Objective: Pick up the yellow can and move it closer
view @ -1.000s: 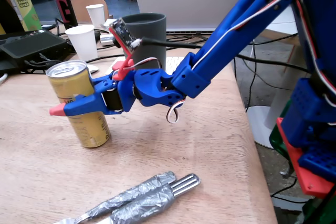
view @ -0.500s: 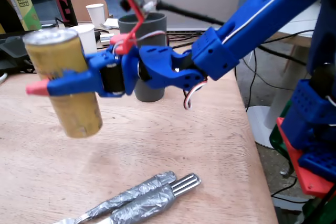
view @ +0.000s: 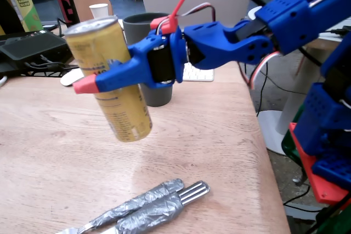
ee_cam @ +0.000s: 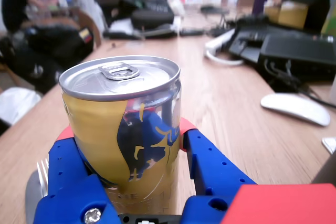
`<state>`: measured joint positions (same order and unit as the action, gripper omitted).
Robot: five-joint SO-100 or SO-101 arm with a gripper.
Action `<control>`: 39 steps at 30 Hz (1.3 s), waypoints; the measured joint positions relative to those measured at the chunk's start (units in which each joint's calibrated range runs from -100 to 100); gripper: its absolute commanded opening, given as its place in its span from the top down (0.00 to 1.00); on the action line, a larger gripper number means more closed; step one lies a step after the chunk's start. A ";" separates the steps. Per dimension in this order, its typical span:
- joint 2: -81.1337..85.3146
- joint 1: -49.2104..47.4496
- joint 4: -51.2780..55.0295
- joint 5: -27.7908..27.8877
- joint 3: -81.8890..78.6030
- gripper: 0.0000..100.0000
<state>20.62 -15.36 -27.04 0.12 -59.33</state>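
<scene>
Yellow can [view: 112, 75] tilted, silver top, clamped in tool [view: 104, 78].

The blue arm's gripper [view: 104, 75] holds the yellow can [view: 109, 80] tilted, lifted above the wooden table [view: 219, 135].

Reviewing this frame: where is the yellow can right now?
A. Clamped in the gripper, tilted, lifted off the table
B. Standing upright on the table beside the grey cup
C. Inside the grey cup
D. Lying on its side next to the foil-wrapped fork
A: in the fixed view the yellow can is clamped in the gripper, tilted, with bare table beneath its lower end.
</scene>
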 measured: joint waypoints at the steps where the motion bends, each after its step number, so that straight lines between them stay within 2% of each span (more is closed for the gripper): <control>1: 2.42 0.09 4.39 0.00 0.00 0.70; 4: 10.20 0.09 15.16 0.00 0.00 0.70; 7: 15.56 0.19 21.53 0.00 -0.18 0.70; 14: 25.51 1.41 28.41 0.00 -5.05 0.70; 19: 36.66 6.95 28.74 0.00 -18.21 0.70; 28: 52.05 6.86 28.74 0.00 -35.08 0.70; 34: 62.78 6.86 29.40 0.15 -39.50 0.70; 36: 66.06 6.67 32.63 0.15 -39.50 0.70; 39: 73.07 6.76 43.73 0.15 -39.59 0.70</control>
<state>93.69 -8.60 16.69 0.27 -98.92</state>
